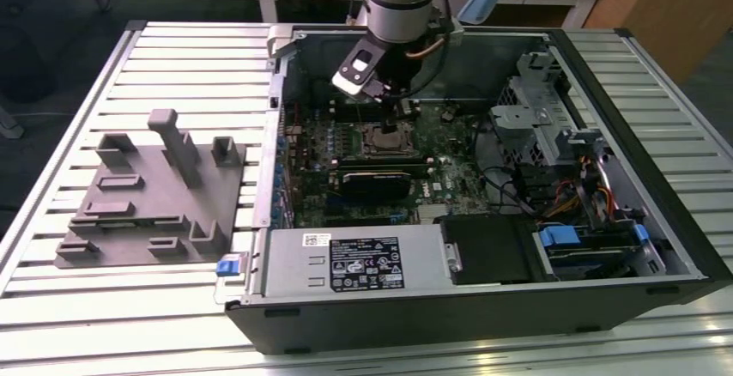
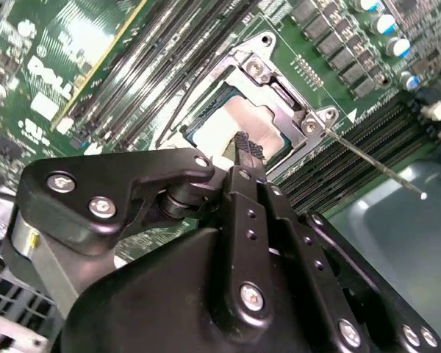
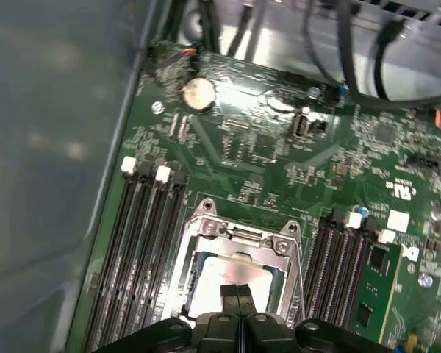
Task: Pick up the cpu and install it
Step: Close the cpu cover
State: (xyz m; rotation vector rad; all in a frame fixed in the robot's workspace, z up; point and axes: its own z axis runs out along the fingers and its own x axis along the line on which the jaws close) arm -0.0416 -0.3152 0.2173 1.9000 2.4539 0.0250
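An open computer case (image 1: 458, 320) is seen on a slatted table (image 1: 69, 324) in the exterior view; a gray plastic fixture (image 1: 149, 196) is set on the table just beside the case, on the exterior view's left. The arm is reached down into the far half of the case, and the gripper (image 1: 390, 125) is held over the processor socket (image 1: 384, 142); a black card (image 1: 372, 183) lies just nearer than the socket, and a white-labelled power supply box (image 1: 355, 260) is set at the near wall.

In both wrist views the cpu (image 2: 228, 126) (image 3: 220, 273) is seen lying flat in the socket, its silvery top framed by the metal bracket (image 3: 239, 235); rows of memory slots (image 3: 143, 243) are ranged on either side. The gripper (image 2: 246, 151) (image 3: 239, 294) is shown with its fingertips pressed together, nothing pinched between them, directly over the chip's top; whether the chip is touched cannot be told. A thin metal lever (image 2: 375, 168) is seen slanting out from the socket's corner over the slots.
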